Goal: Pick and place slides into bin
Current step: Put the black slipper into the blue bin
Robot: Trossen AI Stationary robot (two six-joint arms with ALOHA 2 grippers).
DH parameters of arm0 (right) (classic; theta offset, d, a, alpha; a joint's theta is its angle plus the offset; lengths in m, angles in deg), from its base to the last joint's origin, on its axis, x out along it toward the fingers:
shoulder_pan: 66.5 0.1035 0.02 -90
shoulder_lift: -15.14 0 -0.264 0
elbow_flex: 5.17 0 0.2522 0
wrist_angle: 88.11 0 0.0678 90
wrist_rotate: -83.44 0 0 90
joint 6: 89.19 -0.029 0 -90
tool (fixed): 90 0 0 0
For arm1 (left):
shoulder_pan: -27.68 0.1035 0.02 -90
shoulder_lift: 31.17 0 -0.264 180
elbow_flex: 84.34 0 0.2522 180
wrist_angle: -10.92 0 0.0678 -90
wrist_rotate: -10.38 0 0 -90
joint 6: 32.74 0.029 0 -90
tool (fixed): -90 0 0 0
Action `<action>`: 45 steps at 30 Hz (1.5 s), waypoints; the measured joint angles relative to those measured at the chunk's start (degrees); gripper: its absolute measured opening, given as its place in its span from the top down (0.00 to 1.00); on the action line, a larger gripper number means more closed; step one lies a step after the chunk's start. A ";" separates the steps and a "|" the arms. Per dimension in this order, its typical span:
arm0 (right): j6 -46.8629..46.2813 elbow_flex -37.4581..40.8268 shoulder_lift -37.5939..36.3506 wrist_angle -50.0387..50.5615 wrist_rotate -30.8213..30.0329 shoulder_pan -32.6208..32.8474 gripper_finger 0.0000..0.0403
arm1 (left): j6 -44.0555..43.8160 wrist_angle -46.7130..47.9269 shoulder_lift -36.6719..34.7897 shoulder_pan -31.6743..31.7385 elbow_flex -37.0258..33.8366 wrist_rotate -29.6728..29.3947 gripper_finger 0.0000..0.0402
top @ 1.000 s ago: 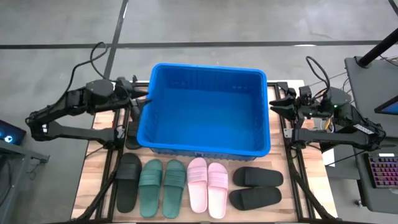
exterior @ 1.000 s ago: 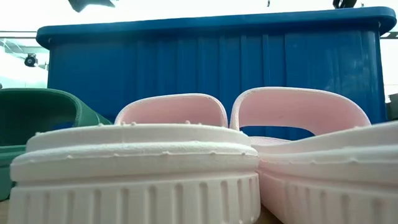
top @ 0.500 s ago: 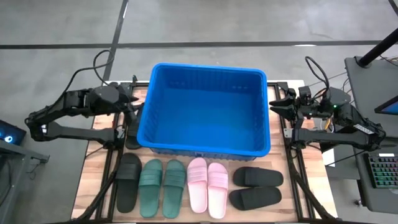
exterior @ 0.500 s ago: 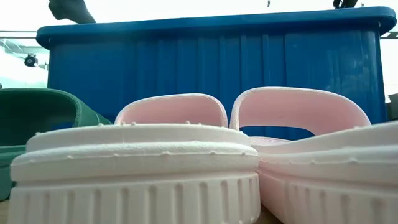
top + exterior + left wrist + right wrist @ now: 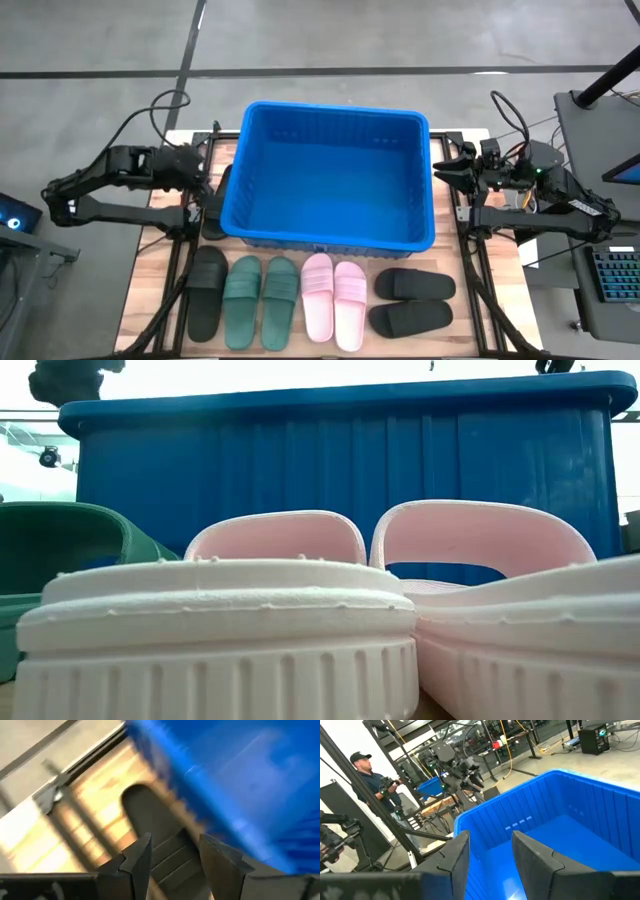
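Observation:
The blue bin (image 5: 330, 175) stands in the middle of the table with nothing in it. Along the near edge lie a black slide (image 5: 207, 292), a green pair (image 5: 261, 301), a pink pair (image 5: 334, 300) and a black pair (image 5: 412, 301), all sole down. Another black slide (image 5: 213, 208) lies flat beside the bin's left wall. My left gripper (image 5: 208, 172) hangs open above that slide (image 5: 150, 820), tipped downward, clear of it. My right gripper (image 5: 447, 166) waits open and level at the bin's right rim (image 5: 560, 775).
The bin's left wall (image 5: 210, 785) stands close beside the left gripper. Metal frame rails run along both sides of the wooden table (image 5: 150, 270). A person (image 5: 367, 780) stands in the room beyond the table. Desks with equipment flank the table.
My left gripper has tipped from near level to pointing steeply down. It has sunk and drawn a little toward the table's left edge, away from the bin's rim, and now looks down on the black slide beside the bin. The right arm kept still.

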State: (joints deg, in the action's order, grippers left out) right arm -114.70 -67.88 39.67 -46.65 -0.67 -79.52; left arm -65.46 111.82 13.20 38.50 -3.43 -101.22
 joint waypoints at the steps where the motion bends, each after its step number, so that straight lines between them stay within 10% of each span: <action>1: 0.00 0.00 0.00 0.00 0.00 0.01 0.65 | -0.95 1.79 0.29 -0.01 -0.02 0.07 0.63; 21: 0.02 0.02 1.91 0.14 -3.56 0.01 0.66 | -28.82 2.92 1.63 1.12 -9.81 5.12 0.63; 29: -0.12 0.11 2.29 0.62 -3.51 0.00 0.66 | -18.04 2.85 5.26 10.45 -11.45 7.16 0.63; 45: -0.44 0.11 2.27 1.05 -2.91 0.00 0.66 | 34.89 -0.88 13.82 34.95 -7.22 16.87 0.63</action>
State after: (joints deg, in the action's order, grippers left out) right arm -115.14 -67.77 41.94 -45.59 -3.58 -79.52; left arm -30.57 110.94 27.01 73.45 -10.65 -84.35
